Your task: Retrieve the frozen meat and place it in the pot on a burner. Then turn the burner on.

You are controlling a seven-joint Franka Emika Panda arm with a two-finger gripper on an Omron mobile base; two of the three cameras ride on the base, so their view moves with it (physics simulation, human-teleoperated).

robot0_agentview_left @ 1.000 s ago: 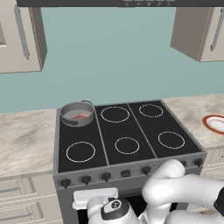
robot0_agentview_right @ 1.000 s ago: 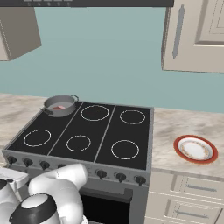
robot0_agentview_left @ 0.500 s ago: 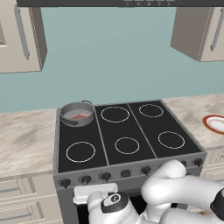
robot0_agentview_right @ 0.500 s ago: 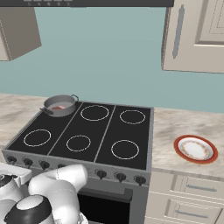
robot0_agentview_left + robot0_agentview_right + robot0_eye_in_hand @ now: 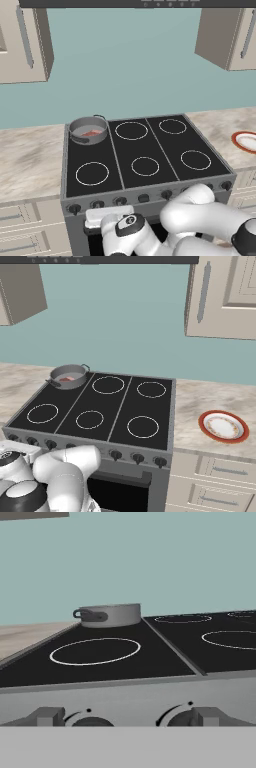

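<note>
The pot (image 5: 88, 129) sits on the back left burner (image 5: 90, 141) of the black cooktop (image 5: 145, 150), covering that zone so no ring shows under it. The meat (image 5: 91, 133) lies inside the pot as a small reddish patch on the pale bottom, well below the rim. From the right base view the same pot (image 5: 68, 376) stands at the far left corner of the cooktop (image 5: 100, 408), its thin loop handle toward the wall, with the meat (image 5: 66, 379) showing pink within. The other five zones carry white rings and are bare.

The arm is folded low in front of the stove, its white hand (image 5: 111, 218) level with the row of knobs (image 5: 120, 201) on the front panel (the left end of that row). The tool's fingertips show wide apart at the lower left and right of the hand view, so it is open.

The hand view looks across the cooktop from just before the panel: two knobs sit at its lower edge, one at the left (image 5: 50, 716) and one at the right (image 5: 202, 716), each with a small dot mark above it. Beyond them lies the front left ring, and behind that the pot (image 5: 111, 615) seen from the side, a stub handle facing the camera.

A red-rimmed plate (image 5: 223, 426) rests on the worktop (image 5: 210, 401) right of the stove, well apart from the pot.
</note>
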